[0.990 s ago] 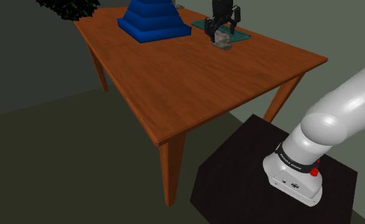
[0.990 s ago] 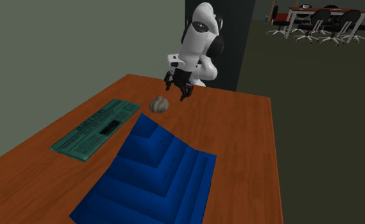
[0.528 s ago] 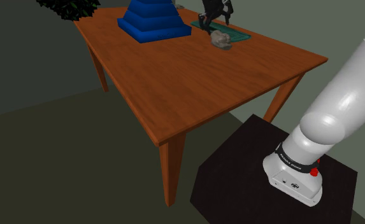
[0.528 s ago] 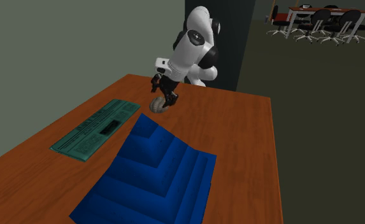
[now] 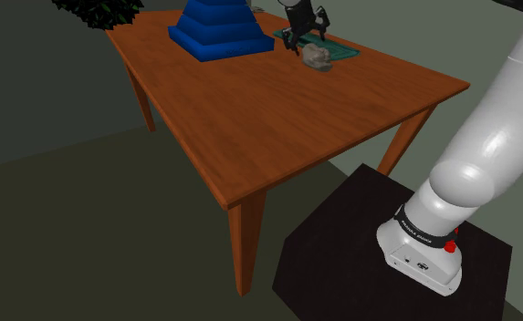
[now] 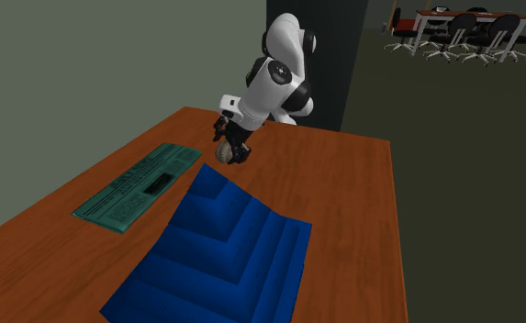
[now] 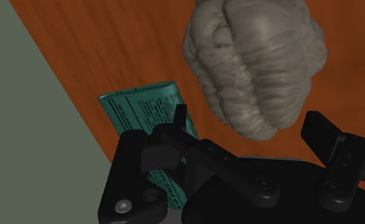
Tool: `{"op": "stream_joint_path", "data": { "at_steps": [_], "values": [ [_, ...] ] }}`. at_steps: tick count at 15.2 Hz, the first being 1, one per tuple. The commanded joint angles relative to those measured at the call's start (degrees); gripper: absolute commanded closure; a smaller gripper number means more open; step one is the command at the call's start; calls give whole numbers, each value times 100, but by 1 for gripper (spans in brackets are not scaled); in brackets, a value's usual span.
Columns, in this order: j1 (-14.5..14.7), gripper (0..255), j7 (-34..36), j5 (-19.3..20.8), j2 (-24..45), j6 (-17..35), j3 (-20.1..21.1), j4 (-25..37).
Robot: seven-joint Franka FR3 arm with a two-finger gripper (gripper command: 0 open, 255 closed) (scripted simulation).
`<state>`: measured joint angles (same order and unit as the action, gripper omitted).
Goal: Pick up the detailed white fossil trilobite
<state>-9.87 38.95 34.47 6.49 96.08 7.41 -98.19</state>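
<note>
On table [image 5: 277, 119], grey trilobite [image 7: 257, 63], fingers [image 7: 330, 137] apart

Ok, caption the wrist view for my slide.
Open gripper over a grey ribbed fossil on a brown table, teal printed sheet alongside.

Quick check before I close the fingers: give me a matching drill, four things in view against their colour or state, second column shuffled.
Things:
1. fossil
2. stepped block
3. flat printed sheet
4. gripper

Colour or state:
a. open, fingers apart
b. blue
c. teal green
d. pale grey, ridged

Pairs: 1-d, 2-b, 3-c, 4-a.
</note>
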Motion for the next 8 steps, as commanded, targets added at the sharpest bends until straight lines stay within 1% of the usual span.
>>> {"op": "stream_joint_path", "data": {
  "at_steps": [1, 2, 3, 8],
  "values": [
    [-13, 0, 53, 12, 4, 112, -9, -117],
    [-13, 0, 53, 12, 4, 113, -9, -117],
    [-13, 255, 47, 14, 19, 107, -10, -95],
    [-11, 255, 54, 15, 27, 111, -9, -93]
  ]
}}
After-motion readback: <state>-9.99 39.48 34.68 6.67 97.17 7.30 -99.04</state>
